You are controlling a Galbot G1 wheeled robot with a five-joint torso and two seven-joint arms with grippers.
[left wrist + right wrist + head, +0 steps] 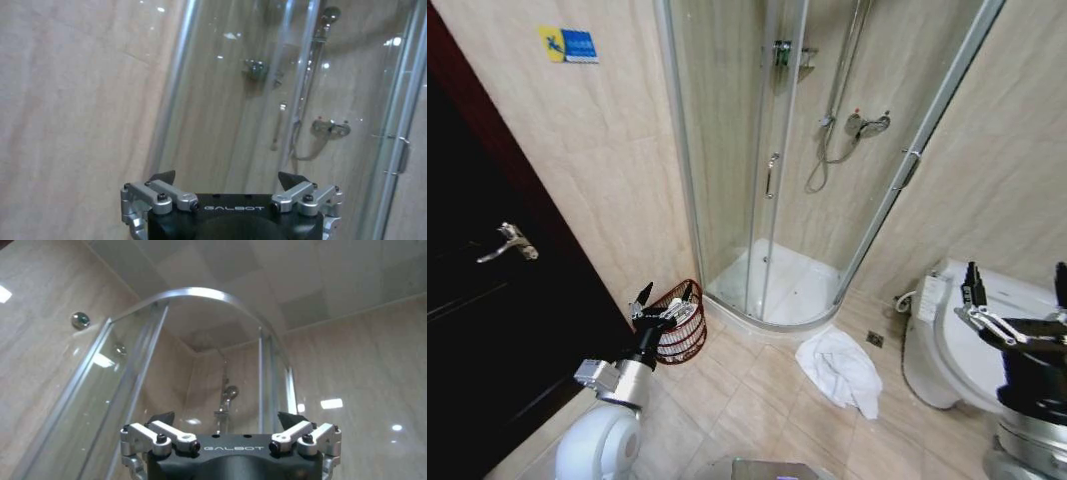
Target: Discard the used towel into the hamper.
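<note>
Tiled bathroom floor (757,400) runs up to a glass shower stall (772,180), and a white towel (842,370) lies crumpled on it near the toilet (947,340). Against the wall by the stall stands the hamper (685,322), with the left gripper (665,296) held in front of it, jaws apart and empty. Over the toilet, the right gripper (1015,285) is raised, also spread open.

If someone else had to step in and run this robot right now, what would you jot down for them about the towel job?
Left gripper: open, holding nothing, raised in front of the hamper.
Right gripper: open, holding nothing, raised over the toilet.
Towel: white, crumpled on the floor tiles between the shower and the toilet, apart from both grippers.
Hamper: standing on the floor by the wall, next to the shower door.
Done: nothing yet; towel not picked up.
Left: grasp the towel, carry it to the hamper, drop it in.
</note>
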